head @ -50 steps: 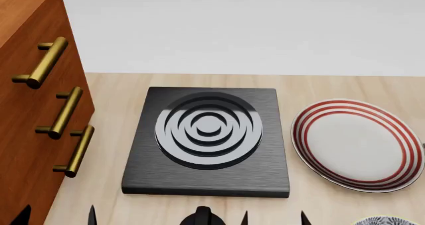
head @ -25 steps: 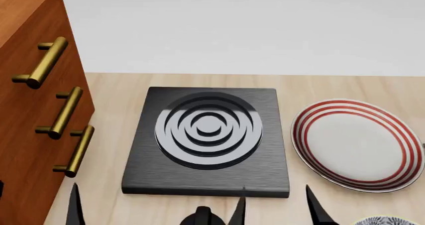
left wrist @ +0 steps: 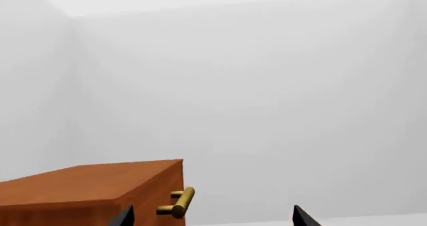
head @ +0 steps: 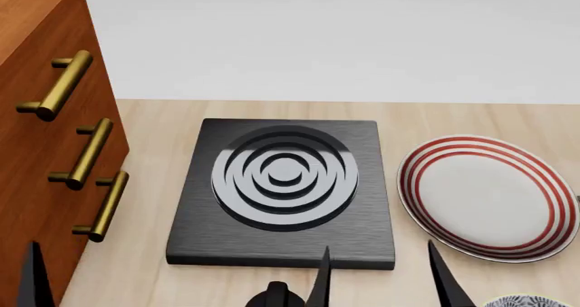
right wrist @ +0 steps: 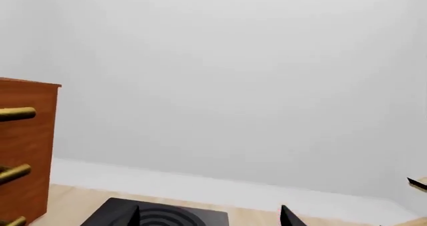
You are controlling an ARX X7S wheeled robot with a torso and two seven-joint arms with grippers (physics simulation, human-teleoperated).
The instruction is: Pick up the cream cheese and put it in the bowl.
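Note:
The cream cheese is out of view in every frame. Of the bowl [head: 523,300] only a sliver of patterned rim shows at the head view's bottom right corner. My right gripper [head: 385,280] stands open near the table's front edge, just left of that rim, its dark fingertips spread wide with nothing between them. In the right wrist view the right gripper [right wrist: 211,217] points over the stove plate toward the white wall. My left gripper [left wrist: 212,218] is open too and empty, facing the cabinet corner. One of its fingertips [head: 34,280] shows at the head view's bottom left.
A brown cabinet [head: 45,151] with brass handles fills the left side. A black stove plate [head: 285,191] with ringed burner lies mid-table, a black knob [head: 276,295] at its front. A red-striped white plate [head: 490,198] lies to the right.
Both grippers' fingertips have risen further into the head view. The left gripper has shifted left toward the cabinet, so only one of its tips shows now.

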